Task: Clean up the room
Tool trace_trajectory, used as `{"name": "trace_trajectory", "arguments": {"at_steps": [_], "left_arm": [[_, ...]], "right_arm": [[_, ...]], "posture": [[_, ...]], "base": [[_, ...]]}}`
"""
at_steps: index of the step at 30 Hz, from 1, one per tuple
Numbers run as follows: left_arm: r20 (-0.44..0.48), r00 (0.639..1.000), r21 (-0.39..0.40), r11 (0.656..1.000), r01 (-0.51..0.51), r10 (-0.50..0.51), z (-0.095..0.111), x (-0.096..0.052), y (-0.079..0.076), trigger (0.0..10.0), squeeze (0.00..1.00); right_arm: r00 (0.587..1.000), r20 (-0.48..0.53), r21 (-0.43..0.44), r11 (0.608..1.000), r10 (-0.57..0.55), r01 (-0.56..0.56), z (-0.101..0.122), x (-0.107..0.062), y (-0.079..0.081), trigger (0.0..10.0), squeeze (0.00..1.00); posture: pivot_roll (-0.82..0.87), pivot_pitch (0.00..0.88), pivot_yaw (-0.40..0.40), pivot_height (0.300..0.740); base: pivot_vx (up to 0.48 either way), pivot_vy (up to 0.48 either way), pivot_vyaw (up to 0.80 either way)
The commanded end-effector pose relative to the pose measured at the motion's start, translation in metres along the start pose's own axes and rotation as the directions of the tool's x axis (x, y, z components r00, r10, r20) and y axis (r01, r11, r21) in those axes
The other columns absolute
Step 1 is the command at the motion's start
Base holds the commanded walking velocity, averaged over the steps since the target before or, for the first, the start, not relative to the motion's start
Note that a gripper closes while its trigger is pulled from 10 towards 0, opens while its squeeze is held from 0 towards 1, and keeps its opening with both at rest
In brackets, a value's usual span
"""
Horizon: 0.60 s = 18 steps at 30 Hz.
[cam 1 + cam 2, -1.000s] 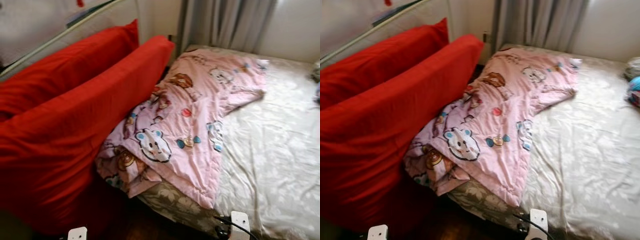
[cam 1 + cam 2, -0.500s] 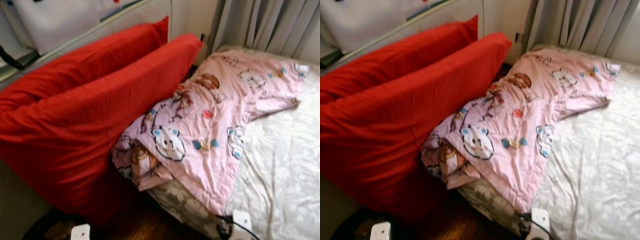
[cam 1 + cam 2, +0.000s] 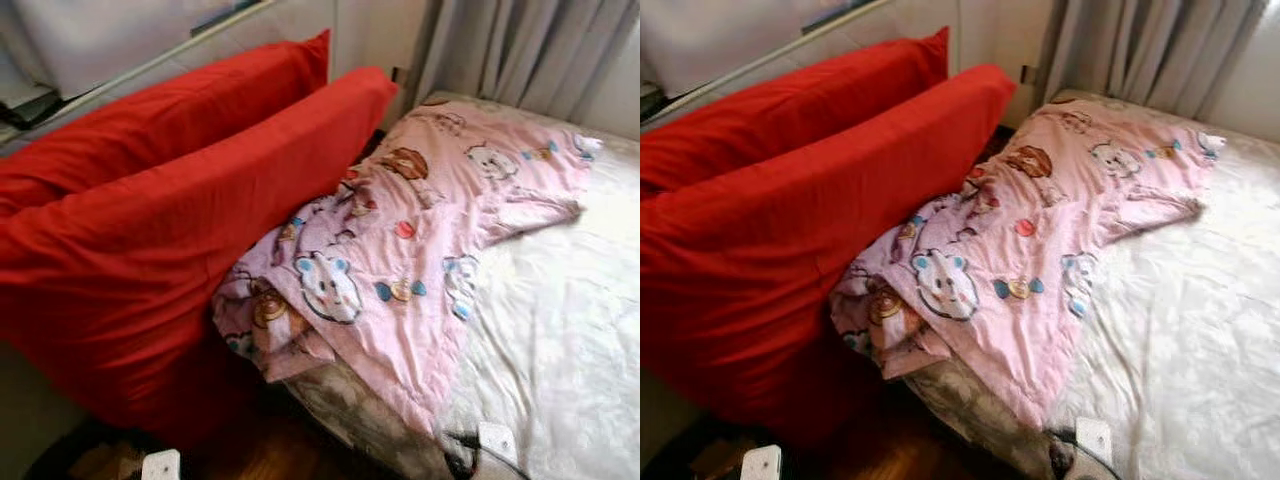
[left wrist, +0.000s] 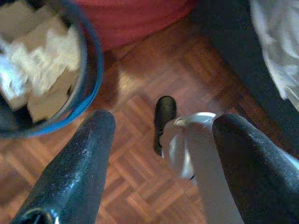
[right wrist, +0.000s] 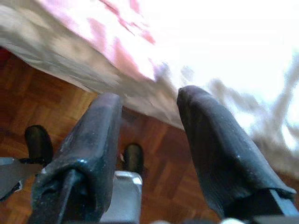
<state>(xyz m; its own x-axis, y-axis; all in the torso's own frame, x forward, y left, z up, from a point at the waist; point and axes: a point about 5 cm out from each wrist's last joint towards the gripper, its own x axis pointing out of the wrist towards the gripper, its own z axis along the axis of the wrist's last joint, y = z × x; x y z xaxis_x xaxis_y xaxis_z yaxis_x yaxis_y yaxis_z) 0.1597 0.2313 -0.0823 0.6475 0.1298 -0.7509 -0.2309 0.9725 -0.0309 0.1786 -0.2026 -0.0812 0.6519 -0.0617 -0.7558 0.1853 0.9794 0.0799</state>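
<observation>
Task so far: I judge the tidy-up has hardly started. The pink cartoon-animal blanket [image 3: 420,240] lies crumpled and crooked on the bed, and nothing looks folded or put away.

Blanket: its near end is bunched up and hangs over the bed's edge, right beside the red cushions. Its far end reaches toward the grey curtain [image 3: 520,50].

Bed: the cream patterned sheet [image 3: 560,330] is wrinkled and bare on my right side.

Left to do: I think the blanket needs pulling flat or folding.

Left claw [image 4: 163,154]: wide open, holding nothing. It hangs low over the brown wooden parquet floor [image 4: 140,84].

Right claw [image 5: 149,140]: open too, holding nothing. It hangs by the bed's edge, over the floor.

In the way: two big red cushions [image 3: 170,230] lean side by side, pressed against the blanket's bunched end. I think they crowd that side.

Other things: a round blue-rimmed bin [image 4: 88,74] sits on the floor near my left claw, with pale scraps inside. The robot's black foot [image 4: 164,114] stands on the floor.
</observation>
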Motion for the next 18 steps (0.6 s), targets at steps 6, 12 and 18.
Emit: {"name": "trace_trajectory", "arguments": {"at_steps": [6,12,18], "left_arm": [[-0.028,1.000,0.000,1.000,-0.012,0.012,-0.009,-0.003,0.004,10.0,0.00],[0.013,1.000,0.011,1.000,-0.005,0.005,-0.006,-0.004,0.004,10.0,0.00],[0.089,0.996,-0.036,0.999,0.001,0.002,-0.001,-0.005,0.003,10.0,0.00]], "right_arm": [[1.000,0.008,0.026,1.000,-0.001,0.001,0.000,0.001,0.005,10.0,0.00],[0.997,0.080,0.051,0.999,-0.019,0.015,0.018,0.004,0.005,10.0,0.00],[0.976,0.218,0.032,0.999,-0.020,0.013,0.049,0.007,0.005,10.0,0.00]], "posture": [[-0.04,0.132,-0.033,0.740],[-0.04,0.138,-0.037,0.740],[-0.04,0.139,-0.041,0.740]], "base": [[0.101,0.000,0.21],[0.000,0.000,0.00],[0.000,0.000,0.00]]}}
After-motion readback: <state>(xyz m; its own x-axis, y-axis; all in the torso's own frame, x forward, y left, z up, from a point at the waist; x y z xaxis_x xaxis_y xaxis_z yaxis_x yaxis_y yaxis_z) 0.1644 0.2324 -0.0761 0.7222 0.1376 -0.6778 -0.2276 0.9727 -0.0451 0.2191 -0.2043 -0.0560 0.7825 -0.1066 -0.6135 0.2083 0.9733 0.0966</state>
